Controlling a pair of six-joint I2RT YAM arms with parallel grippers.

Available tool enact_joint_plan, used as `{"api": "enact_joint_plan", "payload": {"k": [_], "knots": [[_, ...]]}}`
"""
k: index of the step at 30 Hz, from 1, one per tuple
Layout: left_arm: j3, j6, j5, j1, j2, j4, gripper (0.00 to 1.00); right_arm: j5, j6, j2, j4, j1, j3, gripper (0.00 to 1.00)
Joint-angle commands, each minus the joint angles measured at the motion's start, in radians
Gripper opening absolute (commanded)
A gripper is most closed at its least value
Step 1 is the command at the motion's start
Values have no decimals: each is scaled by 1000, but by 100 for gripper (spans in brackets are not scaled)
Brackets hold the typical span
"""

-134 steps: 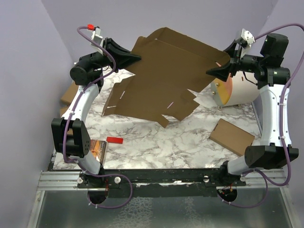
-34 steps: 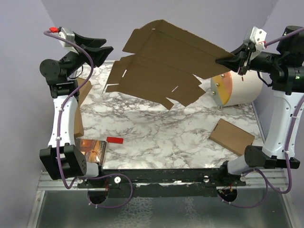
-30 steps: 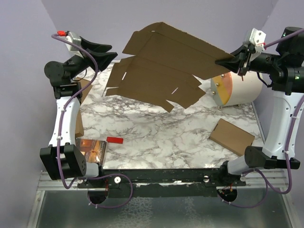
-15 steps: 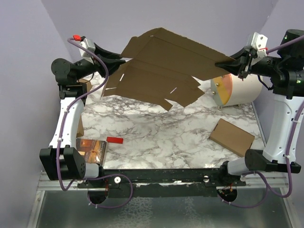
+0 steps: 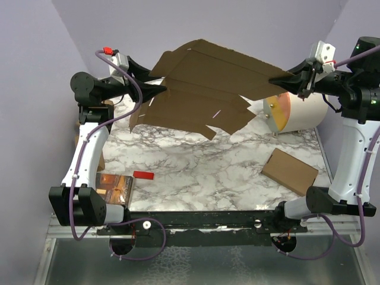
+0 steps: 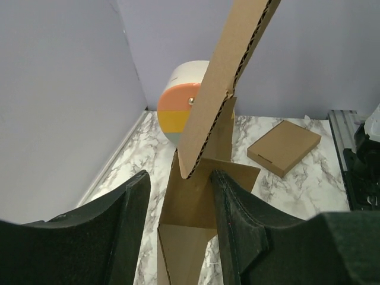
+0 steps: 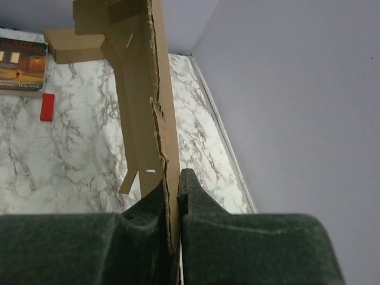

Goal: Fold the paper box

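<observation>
The paper box (image 5: 202,80) is a large, unfolded brown cardboard sheet hanging above the table, sloping down to the left. My right gripper (image 5: 280,76) is shut on its right corner. The right wrist view shows the board's edge (image 7: 139,119) clamped between the two pads (image 7: 171,185). My left gripper (image 5: 155,84) is open at the box's left edge. In the left wrist view a folded flap (image 6: 190,202) lies between the spread fingers (image 6: 178,185), close to the right finger (image 6: 237,219), and a panel edge (image 6: 219,89) rises above it.
A cream cylinder with an orange end (image 5: 297,110) lies at the back right under the box's held corner. A small flat cardboard box (image 5: 290,171) sits front right. A book (image 5: 116,185) and a red block (image 5: 143,175) lie front left.
My left gripper has moved slightly left and down at the box's left edge, and its fingers now straddle a flap. The right gripper keeps its hold; the box hardly moved.
</observation>
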Motion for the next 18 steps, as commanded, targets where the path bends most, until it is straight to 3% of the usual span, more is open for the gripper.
{"api": "enact_joint_plan", "payload": {"k": [1,10,18], "knots": [[32,44,26,-9,3,-42,49,-80,0,-19,3,-1,10,1],[71,36,24,-27,26,-41,44,-144,-14,-27,-8,-1,5,1],[69,-19,38,-36,40,25,26,-157,-13,-29,-7,-1,-4,1]]}}
